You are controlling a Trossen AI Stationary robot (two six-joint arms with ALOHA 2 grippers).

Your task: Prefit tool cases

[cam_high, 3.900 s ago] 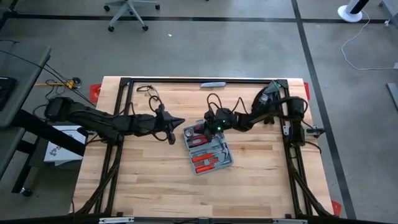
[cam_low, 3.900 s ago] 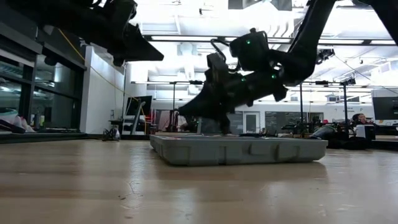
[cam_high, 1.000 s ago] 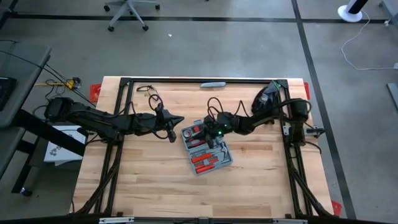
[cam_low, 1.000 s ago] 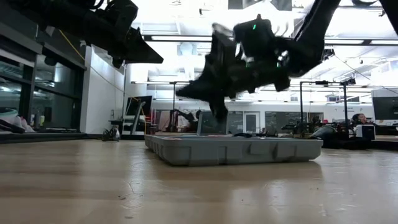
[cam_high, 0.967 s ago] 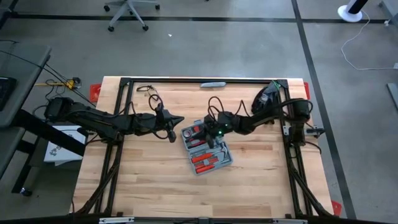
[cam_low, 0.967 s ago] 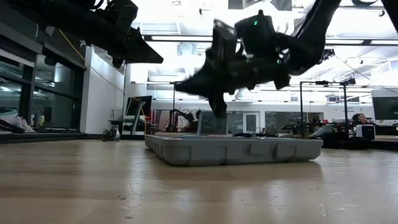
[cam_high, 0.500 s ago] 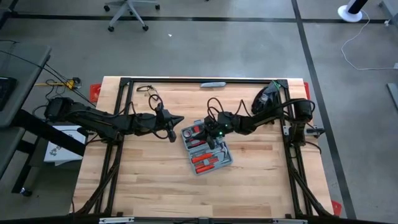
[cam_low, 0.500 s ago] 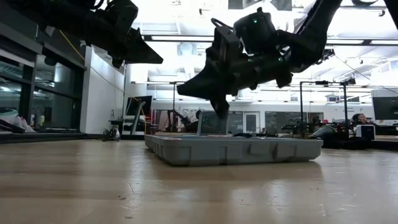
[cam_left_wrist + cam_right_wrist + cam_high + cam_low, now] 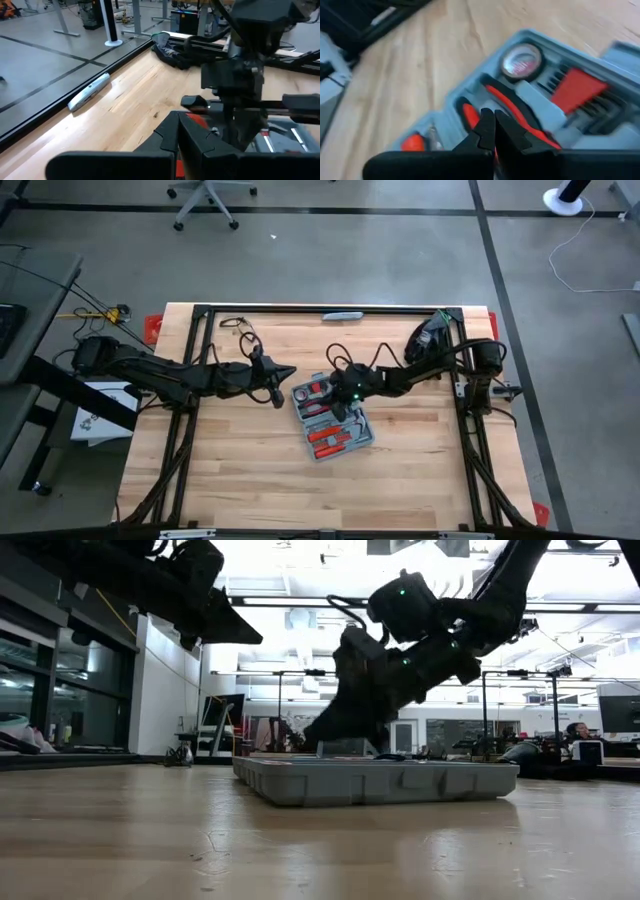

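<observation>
The tool case lies open on the table's middle, a blue-grey tray with red-handled tools in its moulded recesses. My right gripper reaches in from the right and slants down over the case's far left part. It is shut, its tips over red-handled pliers next to a roll of tape. My left gripper hangs shut above the table just left of the case, touching nothing. My right gripper points its shut fingertips slanting down from the table's right at the red pliers handles in the case's far left part. Whether the tips touch the tool, I cannot tell.
A slim grey-blue bar lies by the far edge, also seen in the left wrist view. A black frame rail runs around the table. Cables lie at the far left. Bare wood fills the near half.
My right gripper has turned a little, and its shut tips have stayed over the case's far left part. The case has shifted slightly to the left.
</observation>
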